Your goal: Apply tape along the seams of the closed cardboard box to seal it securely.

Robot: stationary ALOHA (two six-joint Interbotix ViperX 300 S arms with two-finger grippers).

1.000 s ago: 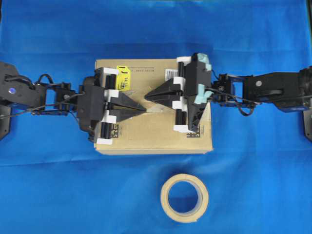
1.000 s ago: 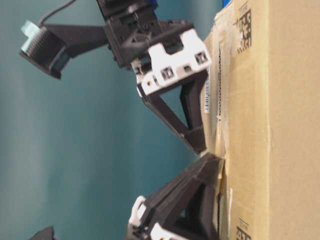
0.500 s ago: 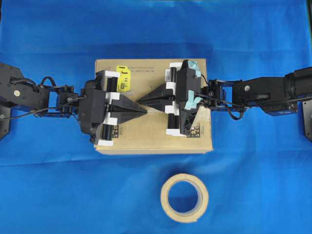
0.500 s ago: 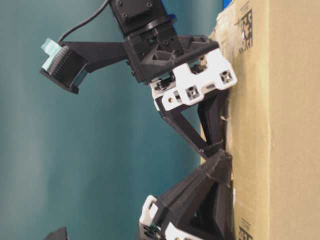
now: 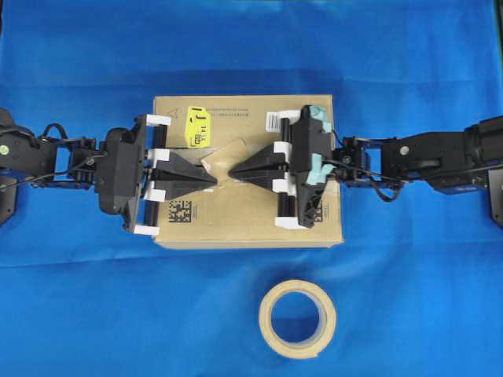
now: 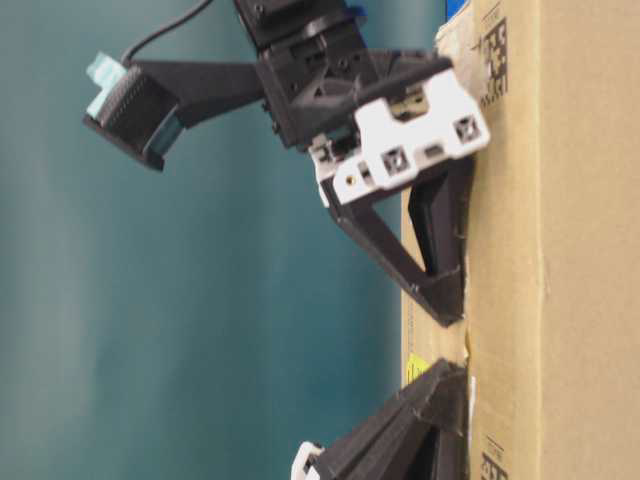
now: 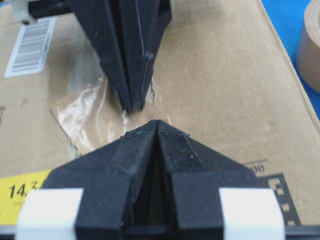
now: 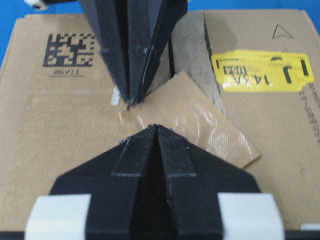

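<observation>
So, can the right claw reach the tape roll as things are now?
Probably yes. The roll lies alone on the cloth in front of the box, with nothing around it. The shut right claw must first lift off the tape.

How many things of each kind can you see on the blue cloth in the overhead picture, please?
Cardboard box: 1
Piece of tape on the box top: 1
Tape roll: 1
Robot claws, left claw and right claw: 2
Total: 5
</observation>
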